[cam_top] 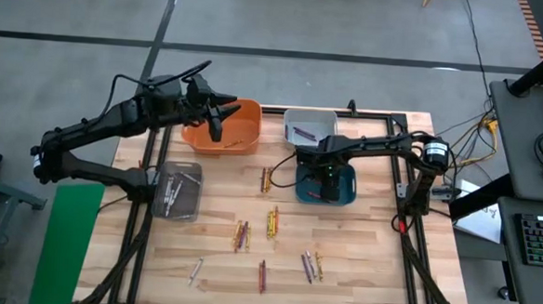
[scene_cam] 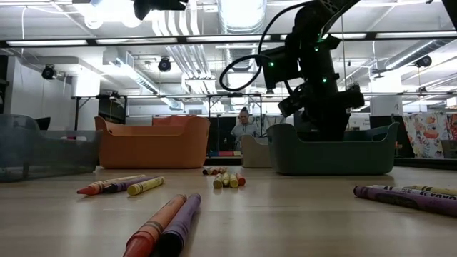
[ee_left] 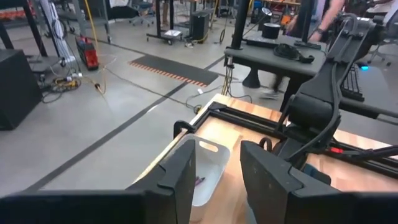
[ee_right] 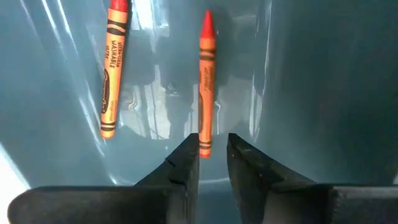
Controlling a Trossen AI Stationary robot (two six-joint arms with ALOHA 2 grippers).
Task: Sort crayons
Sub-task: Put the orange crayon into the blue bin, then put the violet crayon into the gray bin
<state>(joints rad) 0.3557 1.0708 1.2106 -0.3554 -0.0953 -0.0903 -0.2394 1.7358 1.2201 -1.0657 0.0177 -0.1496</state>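
My right gripper (ee_right: 210, 149) points down inside the teal bin (cam_top: 346, 195), its fingers a little apart. An orange-red crayon (ee_right: 206, 81) lies along the bin floor with its blunt end in the gap between the fingertips. A second orange-red crayon (ee_right: 110, 68) lies beside it. My left gripper (ee_left: 217, 180) hangs open, with nothing in it, above the orange bin (cam_top: 230, 136). Several crayons lie loose on the wooden table, among them a yellow pair (cam_top: 273, 220) and some purple ones (cam_top: 310, 264). My right gripper stands over the crayon's blunt end (ee_right: 204, 148), which shows in the gap close beside one finger (ee_right: 186, 155). I cannot tell whether that finger touches it. The fingers come from above, pointing down, and the crayon stretches away from them across the bin floor.
A white bin (cam_top: 322, 120) with a purple crayon (cam_top: 302, 133) stands behind the teal one. A clear grey bin (cam_top: 178, 189) sits at the left. In the low view a red and purple pair (scene_cam: 164, 225) lies nearest. A black frame borders the table.
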